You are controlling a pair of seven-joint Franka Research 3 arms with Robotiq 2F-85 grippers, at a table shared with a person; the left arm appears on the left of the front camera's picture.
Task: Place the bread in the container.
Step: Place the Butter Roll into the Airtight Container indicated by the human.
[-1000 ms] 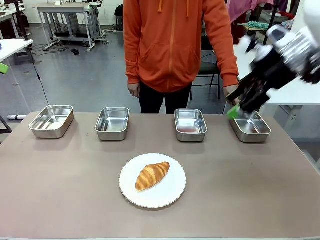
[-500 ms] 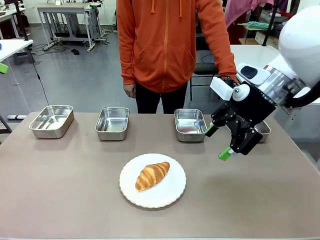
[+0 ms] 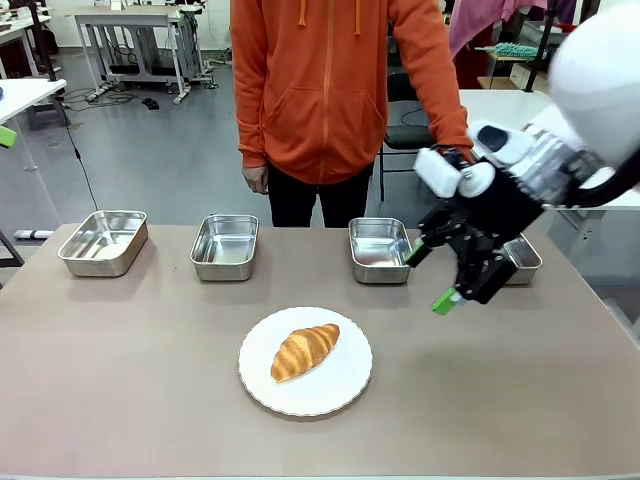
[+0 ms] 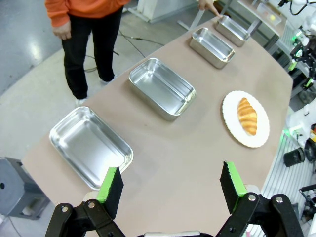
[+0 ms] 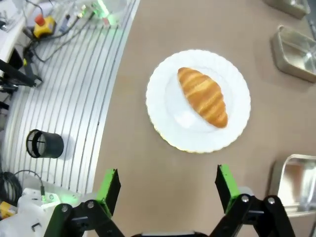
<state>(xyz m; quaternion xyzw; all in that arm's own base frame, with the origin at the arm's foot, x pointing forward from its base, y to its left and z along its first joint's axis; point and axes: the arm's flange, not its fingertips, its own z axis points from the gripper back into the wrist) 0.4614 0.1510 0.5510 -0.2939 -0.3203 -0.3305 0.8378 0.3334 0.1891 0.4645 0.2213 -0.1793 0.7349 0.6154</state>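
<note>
The bread, a golden-brown croissant (image 3: 305, 351), lies on a round white plate (image 3: 340, 390) at the table's front middle. Along the far edge stand several look-alike steel trays (image 3: 103, 241) (image 3: 225, 246) (image 3: 380, 249); my right arm half hides the rightmost one (image 3: 523, 258). My right gripper (image 3: 430, 278) hangs open and empty above the table, between the two right-hand trays and to the right of the plate. The right wrist view has the croissant (image 5: 203, 96) just ahead of the open right gripper (image 5: 167, 187). In its own wrist view, my left gripper (image 4: 171, 185) is open high over the table's left end.
A person in an orange hoodie stands at the far side, one hand (image 3: 257, 180) hanging down and the other (image 4: 207, 5) by the farthest tray (image 4: 232, 27). Bare brown tabletop (image 3: 130, 360) surrounds the plate. Beyond the table edge, the right wrist view has a ribbed floor (image 5: 69, 98).
My right arm swung from above the rightmost tray down and left toward the middle of the table, staying open. The person shifted slightly left. The croissant has not moved.
</note>
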